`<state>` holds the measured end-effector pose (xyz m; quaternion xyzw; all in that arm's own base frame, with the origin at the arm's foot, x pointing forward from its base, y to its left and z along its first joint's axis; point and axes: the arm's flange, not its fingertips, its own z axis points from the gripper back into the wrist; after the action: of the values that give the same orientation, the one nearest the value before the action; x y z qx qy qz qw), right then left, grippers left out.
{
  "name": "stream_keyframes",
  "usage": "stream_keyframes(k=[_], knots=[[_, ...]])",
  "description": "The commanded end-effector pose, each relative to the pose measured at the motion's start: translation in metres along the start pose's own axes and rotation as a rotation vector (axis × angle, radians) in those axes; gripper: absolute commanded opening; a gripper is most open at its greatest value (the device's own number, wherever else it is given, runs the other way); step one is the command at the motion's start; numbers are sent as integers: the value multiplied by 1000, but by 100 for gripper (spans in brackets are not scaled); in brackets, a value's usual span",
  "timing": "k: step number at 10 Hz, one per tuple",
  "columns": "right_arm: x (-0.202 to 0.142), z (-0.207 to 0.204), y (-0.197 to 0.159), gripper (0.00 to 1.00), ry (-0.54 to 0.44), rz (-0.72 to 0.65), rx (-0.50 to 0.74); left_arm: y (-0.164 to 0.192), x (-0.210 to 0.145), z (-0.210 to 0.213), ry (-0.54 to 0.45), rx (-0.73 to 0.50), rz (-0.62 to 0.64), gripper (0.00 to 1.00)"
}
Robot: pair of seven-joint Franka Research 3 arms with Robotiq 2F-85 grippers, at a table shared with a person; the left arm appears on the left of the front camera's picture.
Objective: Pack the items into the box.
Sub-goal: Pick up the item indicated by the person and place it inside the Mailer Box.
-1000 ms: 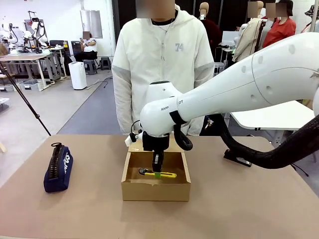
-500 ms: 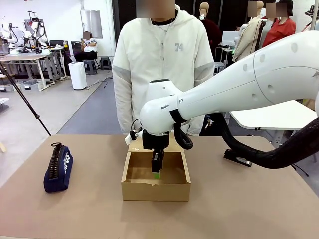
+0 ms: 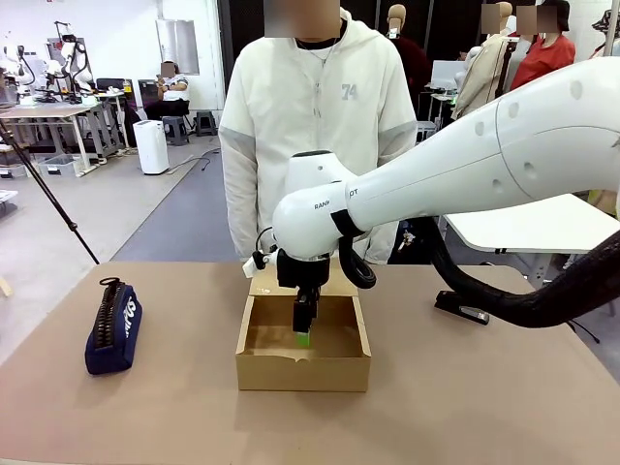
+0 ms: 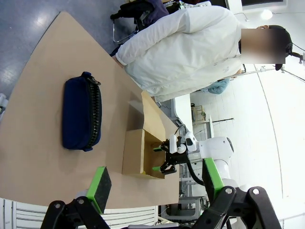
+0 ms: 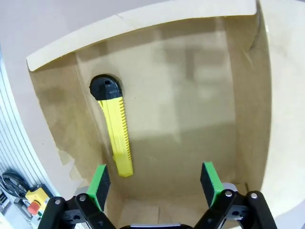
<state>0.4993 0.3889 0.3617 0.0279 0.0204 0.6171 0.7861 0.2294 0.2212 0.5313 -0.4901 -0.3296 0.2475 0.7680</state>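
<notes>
The brown cardboard box (image 3: 302,369) sits mid-table with its flap lid folded back. Inside it, on the floor by one wall, lies a yellow and black utility knife (image 5: 116,132). My right gripper (image 3: 303,326) hangs open just inside the box's mouth, its green pads (image 5: 99,183) apart and empty above the floor of the box (image 5: 190,109). The navy pencil case (image 3: 113,326) lies on the table far left, also in the left wrist view (image 4: 81,113). A black stapler (image 3: 461,308) rests on the table at the right, behind my right arm. My left gripper (image 4: 155,183) is open, high above the table.
A person in a white hoodie (image 3: 310,126) stands at the far edge right behind the box, hands hidden by my arm. My right arm's black cable (image 3: 542,295) loops over the table's right side. Bare tabletop (image 3: 184,387) stretches between the pencil case and box.
My right gripper held the yellow knife low in the box a second ago; it has let go and lifted slightly, and the knife has dropped out of the front view.
</notes>
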Motion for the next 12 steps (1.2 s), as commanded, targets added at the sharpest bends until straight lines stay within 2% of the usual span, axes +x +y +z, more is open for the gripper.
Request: stream_keyframes(k=[1,2,3,5,6,7,9,10,12], knots=[[-15,24,1,100,-7,-98,-37,1,1,-1,-9,-17,-11,100],[-29,49,-2,100,-7,-193,-11,1,1,-1,-9,-17,-11,100],[-59,86,-6,100,-33,-310,34,1,1,-1,-9,-17,-11,100],[-142,145,-4,100,-137,-566,176,1,1,-1,-9,-17,-11,100],[-191,163,2,100,-222,-699,278,1,1,-1,-9,-17,-11,100],[-247,177,9,100,-386,-881,394,1,1,-1,-9,-17,-11,100],[-338,193,39,100,-730,-1066,619,1,1,-1,-9,-17,-11,100],[-384,194,59,100,-917,-1191,692,1,1,-1,-9,-17,-11,100],[-461,163,97,100,-1202,-1283,848,1,1,-1,-9,-17,-11,100]])
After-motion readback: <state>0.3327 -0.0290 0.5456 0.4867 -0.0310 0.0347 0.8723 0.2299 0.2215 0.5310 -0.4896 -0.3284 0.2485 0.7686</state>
